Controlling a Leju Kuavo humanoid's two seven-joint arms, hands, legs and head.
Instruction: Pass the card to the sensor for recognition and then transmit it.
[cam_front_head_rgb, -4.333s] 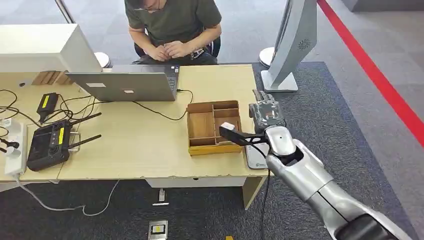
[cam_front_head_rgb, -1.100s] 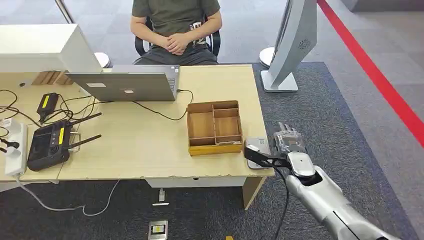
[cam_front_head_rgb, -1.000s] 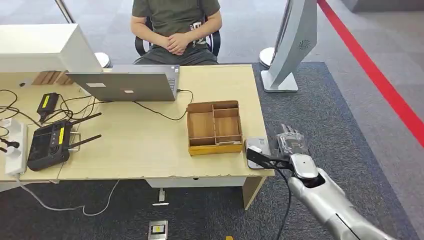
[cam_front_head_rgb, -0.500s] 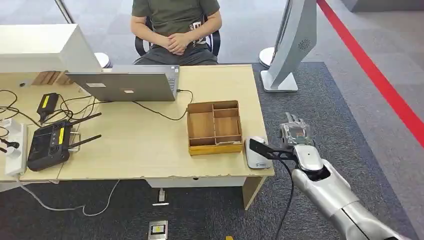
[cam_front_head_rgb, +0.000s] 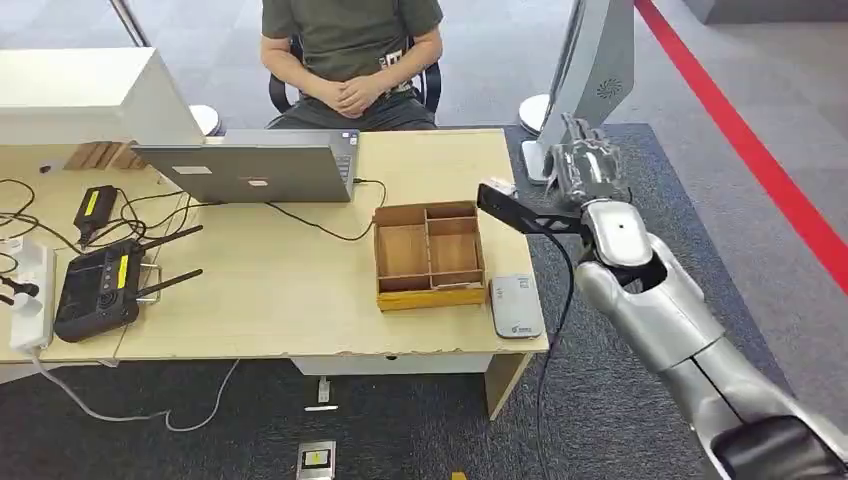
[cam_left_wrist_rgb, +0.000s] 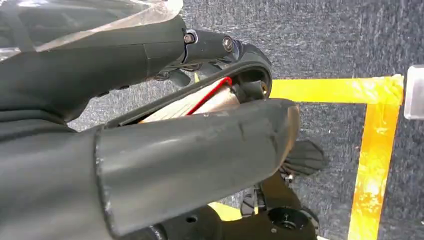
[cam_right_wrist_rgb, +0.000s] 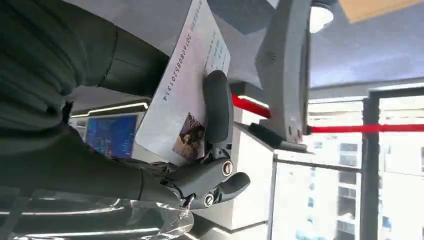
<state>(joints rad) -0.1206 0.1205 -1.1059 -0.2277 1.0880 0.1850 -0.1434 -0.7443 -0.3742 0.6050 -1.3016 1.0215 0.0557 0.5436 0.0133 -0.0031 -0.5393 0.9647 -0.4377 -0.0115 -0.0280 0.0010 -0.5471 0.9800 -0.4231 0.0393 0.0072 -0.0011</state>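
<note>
My right hand (cam_front_head_rgb: 585, 170) is raised above the table's right edge, beyond the wooden box (cam_front_head_rgb: 428, 255). It pinches a white card (cam_front_head_rgb: 497, 189) between its thumb and a dark finger (cam_right_wrist_rgb: 217, 107). The card (cam_right_wrist_rgb: 187, 85) carries printed numbers and a small photo. In the head view I see it edge-on, at the thumb, right of the table's edge. The sensor (cam_front_head_rgb: 516, 306), a small grey-white reader, lies flat near the table's front right corner, bare and well below the hand. My left hand (cam_left_wrist_rgb: 200, 135) hangs over the floor with nothing in it.
A person (cam_front_head_rgb: 350, 45) sits at the table's far side, hands folded. A laptop (cam_front_head_rgb: 250, 170) with a cable, a black controller (cam_front_head_rgb: 95, 290) and a power strip (cam_front_head_rgb: 30, 300) occupy the table's left half. A tall grey stand (cam_front_head_rgb: 590, 80) rises close behind my right hand.
My right hand held the card low over the sensor at the table's front corner. It has since risen and moved away towards the far side, leaving the sensor uncovered.
</note>
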